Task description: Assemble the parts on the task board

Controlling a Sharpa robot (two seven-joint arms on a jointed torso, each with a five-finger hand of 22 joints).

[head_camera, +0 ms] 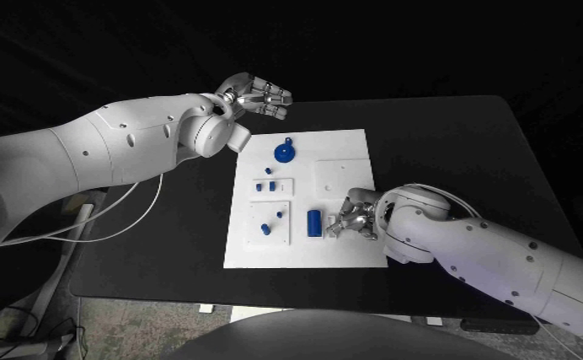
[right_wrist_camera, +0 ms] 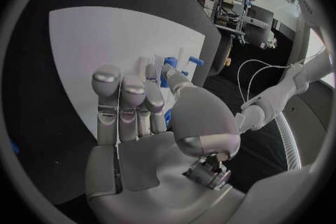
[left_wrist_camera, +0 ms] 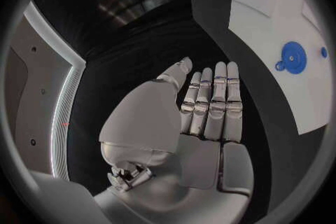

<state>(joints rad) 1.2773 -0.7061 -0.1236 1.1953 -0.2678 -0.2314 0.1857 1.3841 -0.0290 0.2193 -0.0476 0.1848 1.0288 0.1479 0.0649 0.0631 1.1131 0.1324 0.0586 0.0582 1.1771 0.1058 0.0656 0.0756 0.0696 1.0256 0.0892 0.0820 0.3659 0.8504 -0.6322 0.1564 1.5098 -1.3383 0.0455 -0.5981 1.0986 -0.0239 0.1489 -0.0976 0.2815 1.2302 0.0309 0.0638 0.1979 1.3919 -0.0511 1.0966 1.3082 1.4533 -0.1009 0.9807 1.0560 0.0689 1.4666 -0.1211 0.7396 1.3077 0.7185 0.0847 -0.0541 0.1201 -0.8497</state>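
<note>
Right hand nearest the blue cylinder, nothing held.
I'm seeing it lying on the task board just beyond the fingertips, long axis across them; left hand hovering empty, fingers straight, far off.

Left robot hand over black table (fingers straight), round blue part on task board.

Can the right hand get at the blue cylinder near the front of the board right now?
Probably yes: the right hand hovers right beside the blue cylinder on the task board, with only a small white part between them.
</note>
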